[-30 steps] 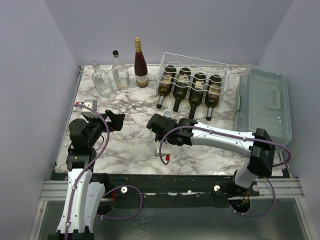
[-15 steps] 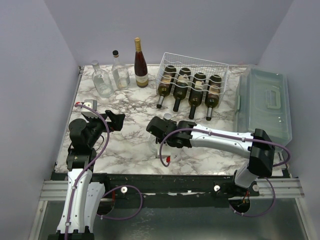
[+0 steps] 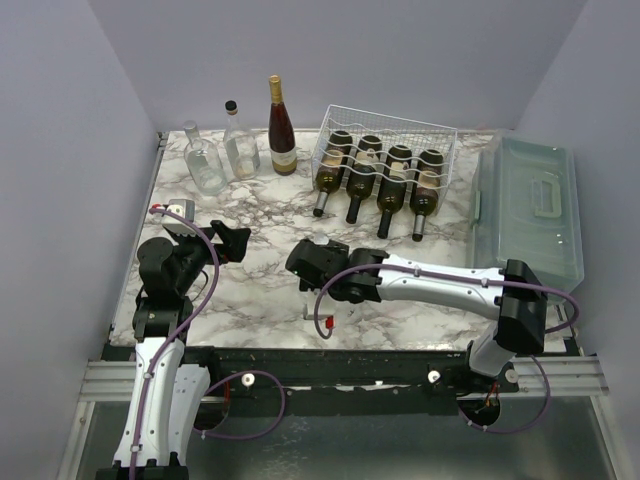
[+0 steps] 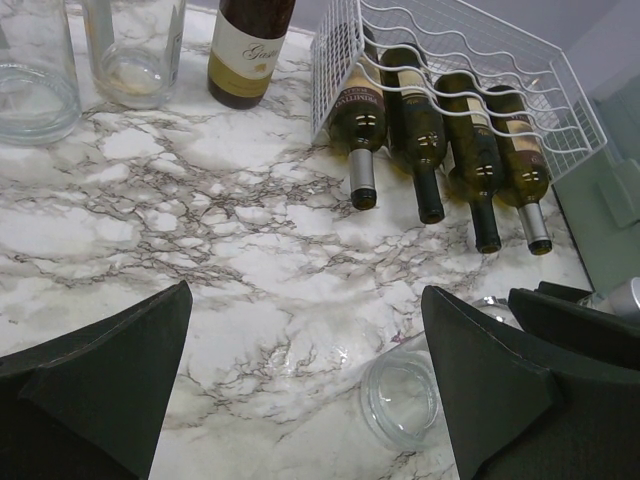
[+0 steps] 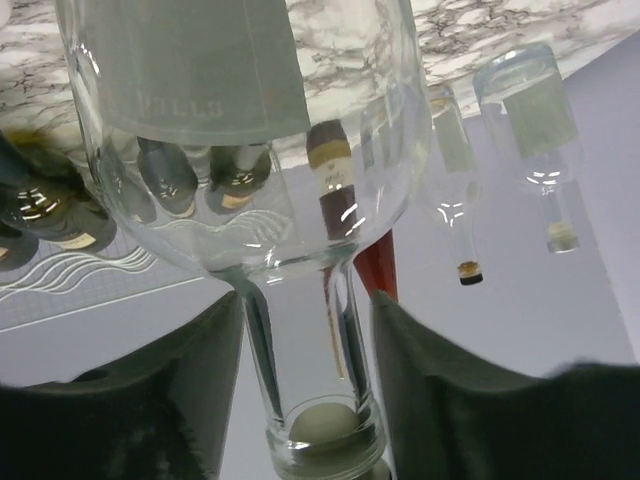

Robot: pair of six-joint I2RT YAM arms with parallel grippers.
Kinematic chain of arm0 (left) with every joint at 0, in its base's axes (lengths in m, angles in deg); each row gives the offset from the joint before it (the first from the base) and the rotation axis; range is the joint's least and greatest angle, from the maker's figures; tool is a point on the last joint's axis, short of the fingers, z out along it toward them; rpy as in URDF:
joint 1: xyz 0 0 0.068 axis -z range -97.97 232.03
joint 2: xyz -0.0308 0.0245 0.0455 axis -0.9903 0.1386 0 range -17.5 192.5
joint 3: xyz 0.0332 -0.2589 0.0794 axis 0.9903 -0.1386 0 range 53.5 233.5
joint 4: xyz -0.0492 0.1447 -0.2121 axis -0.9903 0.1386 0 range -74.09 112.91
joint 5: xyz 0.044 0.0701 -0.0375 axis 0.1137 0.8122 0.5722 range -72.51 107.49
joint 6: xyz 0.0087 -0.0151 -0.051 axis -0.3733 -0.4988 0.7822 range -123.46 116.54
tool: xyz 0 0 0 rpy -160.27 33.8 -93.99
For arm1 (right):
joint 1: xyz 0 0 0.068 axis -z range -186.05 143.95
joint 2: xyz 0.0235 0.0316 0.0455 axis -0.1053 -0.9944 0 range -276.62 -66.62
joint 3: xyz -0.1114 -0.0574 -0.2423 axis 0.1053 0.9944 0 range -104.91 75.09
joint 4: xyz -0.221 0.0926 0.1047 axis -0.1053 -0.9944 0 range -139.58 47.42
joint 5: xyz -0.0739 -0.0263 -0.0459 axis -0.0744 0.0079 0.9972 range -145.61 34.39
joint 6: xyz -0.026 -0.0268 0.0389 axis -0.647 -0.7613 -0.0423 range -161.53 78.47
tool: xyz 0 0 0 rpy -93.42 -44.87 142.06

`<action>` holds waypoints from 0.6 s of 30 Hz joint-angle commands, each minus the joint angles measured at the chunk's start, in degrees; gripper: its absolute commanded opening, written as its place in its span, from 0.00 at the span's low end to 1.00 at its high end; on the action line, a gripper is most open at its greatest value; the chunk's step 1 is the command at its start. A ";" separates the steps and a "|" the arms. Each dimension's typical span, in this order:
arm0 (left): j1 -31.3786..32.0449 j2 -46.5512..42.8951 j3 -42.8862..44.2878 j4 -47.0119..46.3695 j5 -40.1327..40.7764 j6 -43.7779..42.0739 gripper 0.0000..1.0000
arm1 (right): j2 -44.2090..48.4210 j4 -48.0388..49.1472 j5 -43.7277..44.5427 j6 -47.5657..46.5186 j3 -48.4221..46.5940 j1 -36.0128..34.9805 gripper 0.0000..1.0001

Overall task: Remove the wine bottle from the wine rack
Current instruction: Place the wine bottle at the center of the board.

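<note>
The white wire wine rack (image 3: 392, 119) (image 4: 480, 45) stands at the back, with several dark wine bottles (image 3: 355, 180) (image 4: 418, 120) lying in its cradles, necks pointing forward. A clear glass bottle (image 4: 400, 400) (image 5: 250, 150) stands on the marble at table centre. My right gripper (image 3: 302, 262) (image 5: 308, 302) straddles this bottle's neck. Its fingers (image 5: 440, 390) stand slightly apart, with a thin gap showing on one side. My left gripper (image 3: 232, 240) (image 4: 305, 292) hangs wide open over bare marble at the left, holding nothing.
Three upright bottles stand at the back left: a squat clear one (image 3: 205, 165), a taller clear one (image 3: 240, 140) and a red wine bottle (image 3: 282, 130). A translucent lidded bin (image 3: 530, 210) fills the right side. Walls close in on three sides.
My right gripper has moved forward and left with the clear bottle, and its fingers have loosened from the neck. The left arm has stayed still.
</note>
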 commanded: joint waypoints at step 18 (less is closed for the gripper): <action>0.09 0.01 0.18 -1.14 -1.34 -0.02 0.99 | 5.68 -5.87 0.11 -2.70 -2.31 -6.87 0.86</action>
